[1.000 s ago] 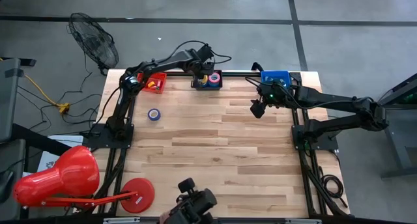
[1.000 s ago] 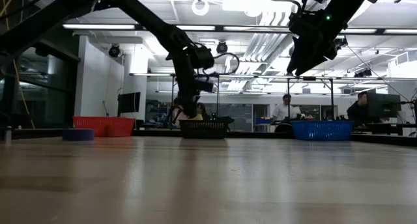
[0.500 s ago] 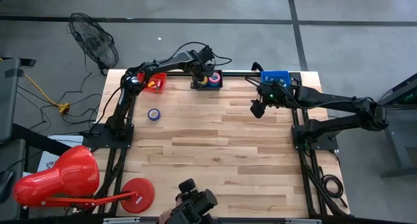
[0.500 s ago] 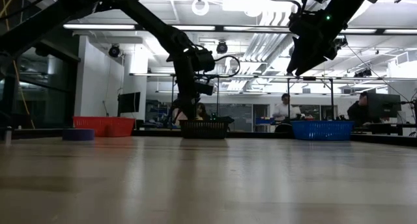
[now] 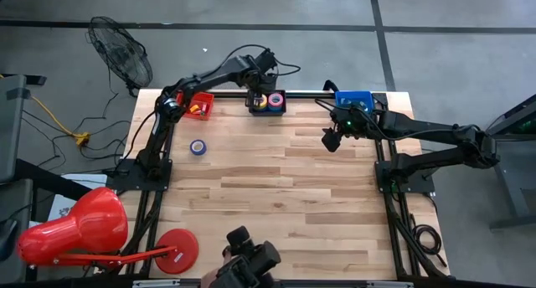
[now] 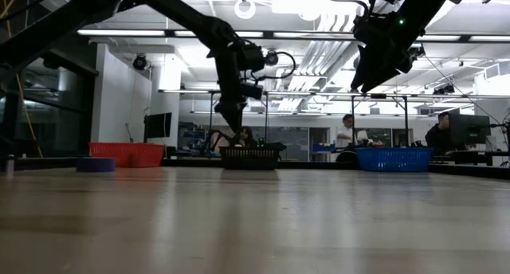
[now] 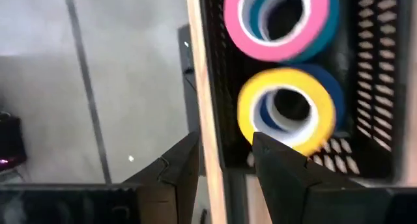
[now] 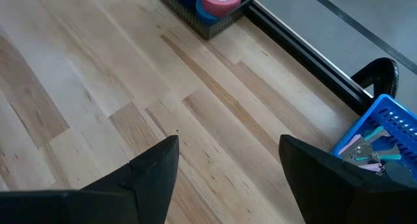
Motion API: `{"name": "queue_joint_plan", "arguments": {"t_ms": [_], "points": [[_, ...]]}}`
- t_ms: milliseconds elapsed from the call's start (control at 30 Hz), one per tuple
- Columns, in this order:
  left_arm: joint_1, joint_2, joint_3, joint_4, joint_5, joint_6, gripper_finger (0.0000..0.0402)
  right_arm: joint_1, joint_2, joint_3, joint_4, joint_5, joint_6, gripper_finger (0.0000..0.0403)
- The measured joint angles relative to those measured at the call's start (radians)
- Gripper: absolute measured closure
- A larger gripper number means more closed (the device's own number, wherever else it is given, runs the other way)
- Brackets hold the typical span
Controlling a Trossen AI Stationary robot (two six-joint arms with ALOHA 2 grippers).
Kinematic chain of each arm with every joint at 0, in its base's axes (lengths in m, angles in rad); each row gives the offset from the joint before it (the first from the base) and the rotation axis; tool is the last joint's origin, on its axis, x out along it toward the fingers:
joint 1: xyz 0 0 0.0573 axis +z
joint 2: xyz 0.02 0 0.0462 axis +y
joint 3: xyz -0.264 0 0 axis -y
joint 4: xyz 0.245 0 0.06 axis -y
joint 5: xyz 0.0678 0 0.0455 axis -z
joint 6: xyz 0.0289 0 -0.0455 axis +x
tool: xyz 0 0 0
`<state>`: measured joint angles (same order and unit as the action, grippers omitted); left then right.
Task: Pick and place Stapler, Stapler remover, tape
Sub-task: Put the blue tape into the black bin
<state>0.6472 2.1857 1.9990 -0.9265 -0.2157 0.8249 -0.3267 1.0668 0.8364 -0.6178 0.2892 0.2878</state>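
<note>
A black bin stands at the table's far edge and holds pink and yellow tape rolls, each stacked on a blue roll. My left gripper hovers empty above the bin's far-left rim, fingers a little open, and also shows in the high view and low view. One more blue tape roll lies flat on the table's left side. My right gripper waits open, high above the table near the blue bin. No stapler shows on the table.
A red bin with small yellow items stands at the far left. The blue bin holds small pink and blue tools. A red lamp with its disc base stands at the near left corner. People sit in the room behind.
My left gripper has risen out of the black bin and drifted slightly toward the table's far edge. The tape rolls stay in the bin. The right arm has kept still.
</note>
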Motion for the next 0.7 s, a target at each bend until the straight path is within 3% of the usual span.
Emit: {"name": "queue_joint_plan", "arguments": {"t_ms": [200,400,700], "points": [[0.0,-0.001,0.091,-0.22,0.024,-0.063,0.0263,0.0,0.0,0.0,-0.001,-0.003,0.0,0.0146],[0.0,-0.005,0.103,-0.429,0.091,-0.189,0.0263,0.0,0.0,0.0,-0.008,-0.003,0.0,0.0146],[-0.007,-0.017,0.1,-0.591,0.09,-0.25,0.0263,0.0,0.0,0.0,-0.036,-0.004,-0.012,0.0146]]}}
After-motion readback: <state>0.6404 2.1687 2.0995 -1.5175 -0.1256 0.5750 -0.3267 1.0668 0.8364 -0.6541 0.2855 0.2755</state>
